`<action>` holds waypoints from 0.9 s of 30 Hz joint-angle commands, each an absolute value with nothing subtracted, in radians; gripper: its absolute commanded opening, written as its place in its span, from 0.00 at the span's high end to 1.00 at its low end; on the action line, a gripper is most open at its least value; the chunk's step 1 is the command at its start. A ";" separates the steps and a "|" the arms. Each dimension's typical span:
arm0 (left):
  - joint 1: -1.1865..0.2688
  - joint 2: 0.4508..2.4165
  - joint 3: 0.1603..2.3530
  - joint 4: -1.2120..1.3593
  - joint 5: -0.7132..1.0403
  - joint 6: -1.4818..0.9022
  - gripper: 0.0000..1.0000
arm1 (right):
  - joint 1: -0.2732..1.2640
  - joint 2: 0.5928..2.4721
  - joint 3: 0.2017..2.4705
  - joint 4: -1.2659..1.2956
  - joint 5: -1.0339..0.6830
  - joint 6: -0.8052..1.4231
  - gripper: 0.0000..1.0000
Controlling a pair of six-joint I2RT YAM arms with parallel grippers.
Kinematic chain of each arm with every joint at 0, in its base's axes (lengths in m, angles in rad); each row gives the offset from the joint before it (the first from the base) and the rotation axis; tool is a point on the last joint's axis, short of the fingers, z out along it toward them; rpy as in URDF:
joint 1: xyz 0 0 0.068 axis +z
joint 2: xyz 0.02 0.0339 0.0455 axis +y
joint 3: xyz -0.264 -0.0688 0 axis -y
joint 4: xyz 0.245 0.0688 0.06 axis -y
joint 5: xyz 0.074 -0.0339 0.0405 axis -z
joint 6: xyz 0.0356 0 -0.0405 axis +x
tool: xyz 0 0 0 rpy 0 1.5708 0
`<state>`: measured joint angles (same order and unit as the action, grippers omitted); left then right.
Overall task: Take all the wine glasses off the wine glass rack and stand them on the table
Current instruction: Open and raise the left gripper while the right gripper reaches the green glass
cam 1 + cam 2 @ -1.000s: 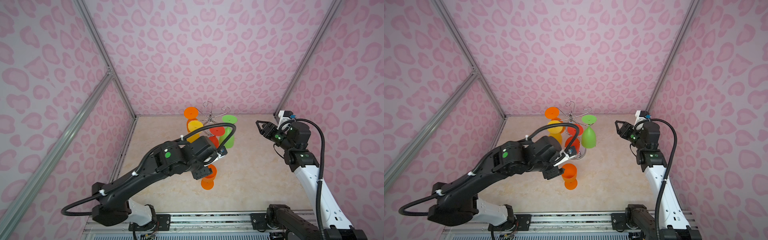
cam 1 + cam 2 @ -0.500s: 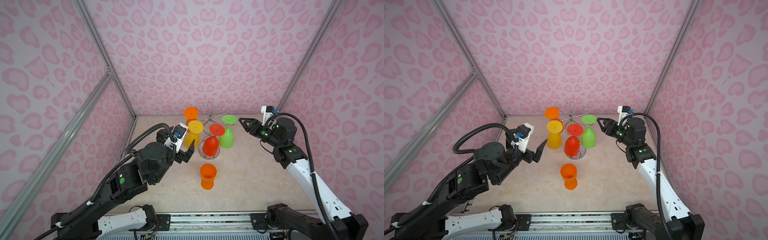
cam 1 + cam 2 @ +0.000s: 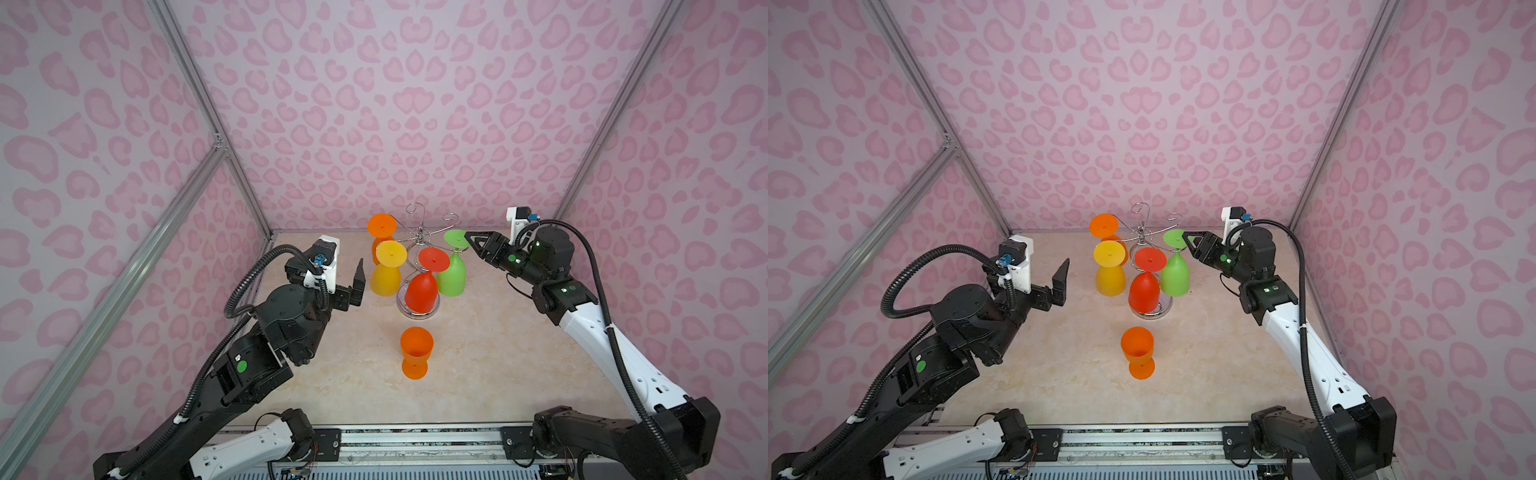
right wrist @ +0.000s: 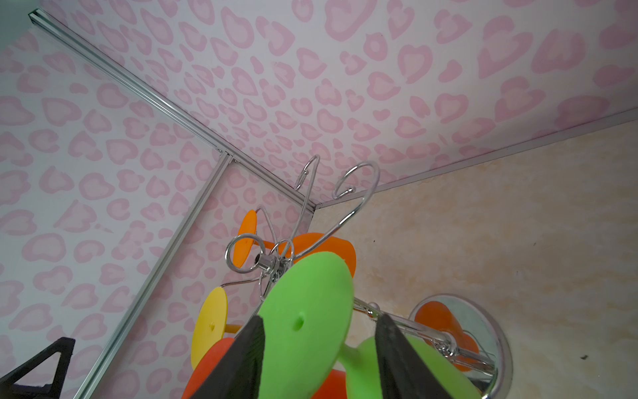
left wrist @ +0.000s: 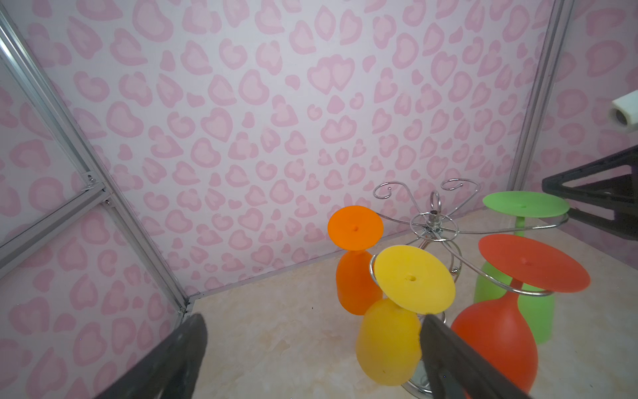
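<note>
While the right arm is stretched leftward, the right gripper [image 4: 319,317] is set part-open astride the foot of the green wine glass [image 3: 452,274] on the far wine glass rack [image 3: 419,237]; the left gripper [image 5: 310,317] is spread wide, empty.

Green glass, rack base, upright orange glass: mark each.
green wine glass [image 3: 452,277]: in a top view, on its hanging bowl.
wine glass rack [image 3: 1165,307]: in a top view, on the bare edge of its disc base.
upright orange wine glass [image 3: 417,348]: in a top view, on its bowl.

L gripper [image 5: 310,324] spread wide, R gripper [image 4: 320,321] narrower.
</note>
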<state>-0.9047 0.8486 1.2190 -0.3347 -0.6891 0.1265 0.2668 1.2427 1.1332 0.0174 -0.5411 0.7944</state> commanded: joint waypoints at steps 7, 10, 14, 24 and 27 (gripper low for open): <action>-0.896 0.844 1.215 -0.290 -0.647 0.110 0.02 | 0.270 1.283 1.166 0.048 -0.543 0.799 0.59; -0.894 0.842 1.211 -0.293 -0.633 0.103 0.02 | 0.270 1.295 1.170 0.057 -0.548 0.806 0.63; -0.893 0.830 1.203 -0.293 -0.633 0.100 0.02 | 0.272 1.311 1.182 0.051 -0.555 0.807 0.68; -0.893 0.800 1.194 -0.301 -0.631 0.101 0.02 | 0.272 1.302 1.198 0.021 -0.540 0.808 0.92; -0.893 0.795 1.189 -0.301 -0.635 0.100 0.02 | 0.272 1.302 1.207 0.005 -0.544 0.809 0.98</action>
